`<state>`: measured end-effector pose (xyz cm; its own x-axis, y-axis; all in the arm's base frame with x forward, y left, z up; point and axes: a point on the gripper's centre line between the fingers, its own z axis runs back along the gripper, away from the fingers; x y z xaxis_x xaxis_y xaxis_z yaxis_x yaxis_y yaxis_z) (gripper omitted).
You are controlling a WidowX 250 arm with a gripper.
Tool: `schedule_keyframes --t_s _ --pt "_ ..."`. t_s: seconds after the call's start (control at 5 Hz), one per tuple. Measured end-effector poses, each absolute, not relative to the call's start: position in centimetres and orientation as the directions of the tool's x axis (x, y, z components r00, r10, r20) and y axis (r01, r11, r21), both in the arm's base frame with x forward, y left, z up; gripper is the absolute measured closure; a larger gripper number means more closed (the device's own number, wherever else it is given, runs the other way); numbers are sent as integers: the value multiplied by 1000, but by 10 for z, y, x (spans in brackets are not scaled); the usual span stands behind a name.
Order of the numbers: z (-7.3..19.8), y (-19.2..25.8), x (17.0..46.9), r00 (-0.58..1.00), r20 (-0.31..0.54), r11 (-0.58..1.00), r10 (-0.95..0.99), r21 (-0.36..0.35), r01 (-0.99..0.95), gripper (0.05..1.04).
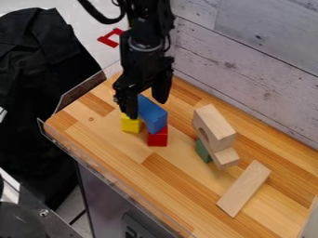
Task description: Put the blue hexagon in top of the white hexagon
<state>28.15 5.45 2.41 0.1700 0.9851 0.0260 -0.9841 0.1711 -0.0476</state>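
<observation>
A blue block (153,115) sits at the black gripper's (147,107) tips, left of upper center, above a red block (158,138); whether it is gripped cannot be told.

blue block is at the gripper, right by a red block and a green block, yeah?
Not quite: the second block is yellow, not green. The camera view shows the blue block at the gripper, right by the red block and a yellow block.
</observation>
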Motion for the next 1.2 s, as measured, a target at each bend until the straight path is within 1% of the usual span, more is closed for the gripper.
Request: schedule_keyframes --t_s 0.2,0.4,0.6,0.8,1.0,1.2 --pt "18 57 283 171 -7 171 985 -68 -983 132" --pt "12 57 283 172 -28 169 985 -86 -982 420" --pt "11 57 282 186 -43 181 982 -101 -978 508" --pt "25 53 284 229 -40 221 973 -148 -964 508" --pt "61 42 287 301 -20 289 953 -231 -929 508" --pt "90 22 289 391 0 377 920 -269 -886 508"
